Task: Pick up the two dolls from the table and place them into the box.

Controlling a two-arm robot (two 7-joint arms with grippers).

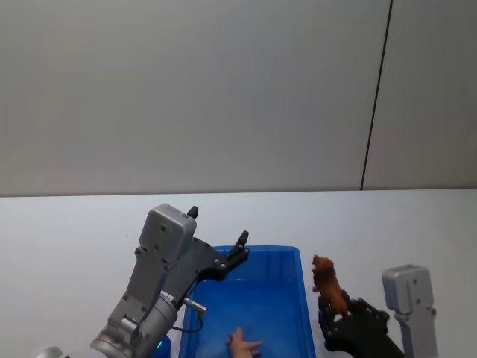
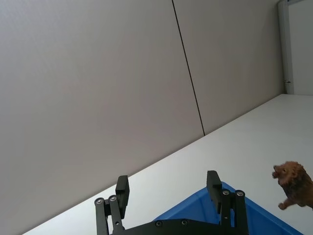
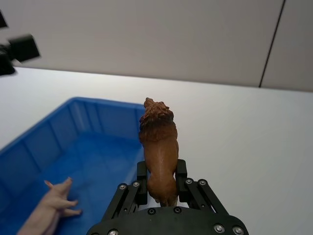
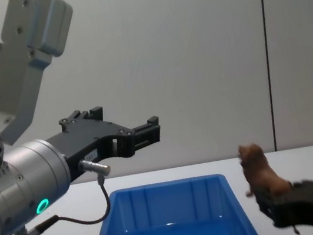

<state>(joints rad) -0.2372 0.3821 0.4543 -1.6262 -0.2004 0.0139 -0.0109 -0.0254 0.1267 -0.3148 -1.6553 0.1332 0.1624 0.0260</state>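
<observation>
Surface: a flat white table [image 1: 67, 224] runs back to a plain grey panelled wall [image 1: 186, 89]. A dark vertical seam [image 1: 376, 97] divides the wall panels on the right.

Container: the blue box [image 1: 264, 262] stands open-topped on the table in front of the robot, with its long side running away from the robot. The pink doll [image 1: 242, 344] lies on its side on the box floor, towards the near end. Its legs reach towards the right wall of the box. In the right wrist view the pink doll [image 3: 49, 208] is partly cut off by the frame edge.

Left gripper [image 2: 167, 178]: it is raised above the left, far part of the box, well clear of the rim in the chest view. Its fingers are spread wide with nothing between them.

Right gripper [image 3: 161, 168]: it is low on the right, outside the box and just beside its right wall. Its fingers are pinching the hind end of the brown doll [image 3: 159, 147].

Brown doll [image 4: 260, 172]: it is held off the table, at about rim height and above, just outside the right rim. Its long axis crosses the line of the fingers and is nearly upright. The shaggy head is the high end, facing away from the robot towards the wall. In the chest view the head leans towards the box
</observation>
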